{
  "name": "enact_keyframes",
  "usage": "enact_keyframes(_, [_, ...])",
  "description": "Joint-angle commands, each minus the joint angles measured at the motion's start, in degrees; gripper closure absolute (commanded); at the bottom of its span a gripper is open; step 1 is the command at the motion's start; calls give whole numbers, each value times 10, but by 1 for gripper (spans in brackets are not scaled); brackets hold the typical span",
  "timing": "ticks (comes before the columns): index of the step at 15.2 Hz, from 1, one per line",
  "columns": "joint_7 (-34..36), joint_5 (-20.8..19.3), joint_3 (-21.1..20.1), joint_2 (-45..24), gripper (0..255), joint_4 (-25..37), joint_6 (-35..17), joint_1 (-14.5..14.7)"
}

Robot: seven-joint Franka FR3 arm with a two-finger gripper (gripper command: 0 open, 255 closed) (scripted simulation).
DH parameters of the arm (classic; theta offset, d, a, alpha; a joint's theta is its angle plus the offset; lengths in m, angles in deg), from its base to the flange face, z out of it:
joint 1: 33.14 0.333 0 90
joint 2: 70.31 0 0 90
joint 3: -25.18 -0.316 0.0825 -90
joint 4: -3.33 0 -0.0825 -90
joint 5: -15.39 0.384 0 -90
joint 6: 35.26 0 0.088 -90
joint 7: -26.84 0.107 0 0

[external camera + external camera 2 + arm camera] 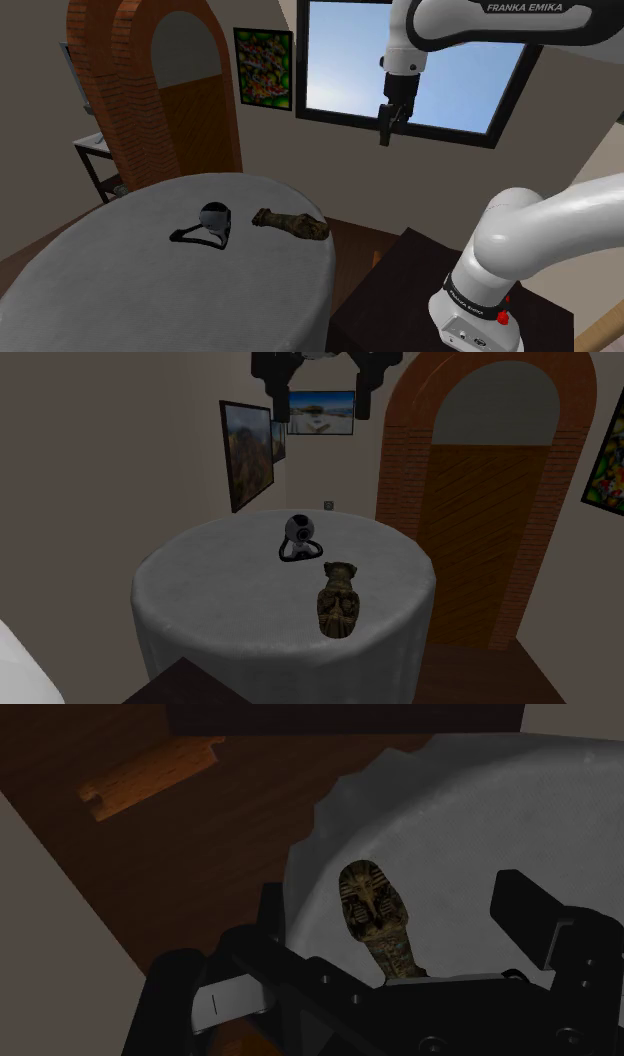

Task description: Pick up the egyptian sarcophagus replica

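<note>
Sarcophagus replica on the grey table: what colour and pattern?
The mummy-shaped sarcophagus replica is dark brown-gold, with a striped headdress; wrist view shows it best.

sarcophagus (378,919) is gold-brown w/ dark stripes & a painted face. table cloth (150,290) is plain pale grey. webcam (213,218) is black w/ a shiny grey ball. arch (125,90) is red-brown brick, door (200,125) is brown wood. wall pic (264,68) has green, yellow & red blobs. window (345,60) shows blue sky. arm (540,230) is white, gripper (387,135) all black. stand (400,290) is v dark. floor (200,854) is brown.
</note>
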Motion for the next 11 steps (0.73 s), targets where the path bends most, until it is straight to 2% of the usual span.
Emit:
enact_keyframes(1, [0,0,0,0,0,0,0,0])
enact_keyframes(11, [-36,8,4,-183,0,3,-160,22])
